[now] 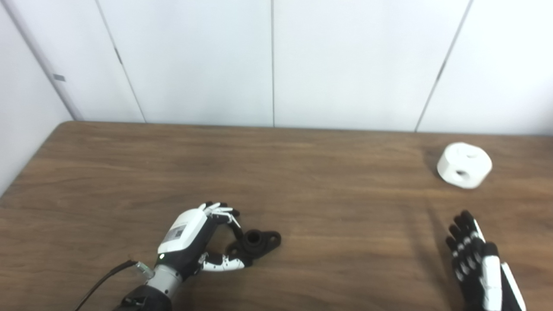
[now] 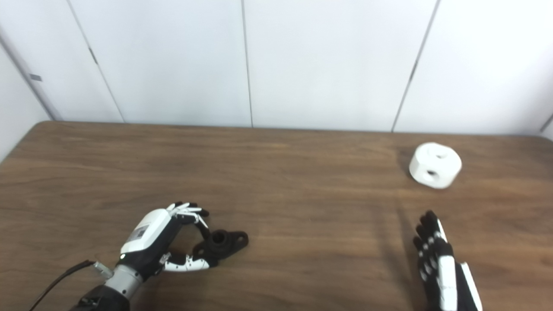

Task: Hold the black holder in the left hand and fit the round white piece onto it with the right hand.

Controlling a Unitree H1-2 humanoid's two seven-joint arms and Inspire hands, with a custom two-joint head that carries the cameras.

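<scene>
Left and right: table corners (image 2: 545,139); left robot hand (image 1: 196,239) around black holder (image 1: 258,242), right robot hand (image 1: 477,263) open, empty.

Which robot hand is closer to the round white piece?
Right. The right hand is just below the round white piece, not touching; the left hand is far across the table.

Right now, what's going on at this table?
The robot's left hand has its fingers around the black holder, which rests on the wooden table; a firm grip isn't clear. The right hand is open and empty, short of the round white piece sitting at the far right. Nothing is fitted yet.
</scene>
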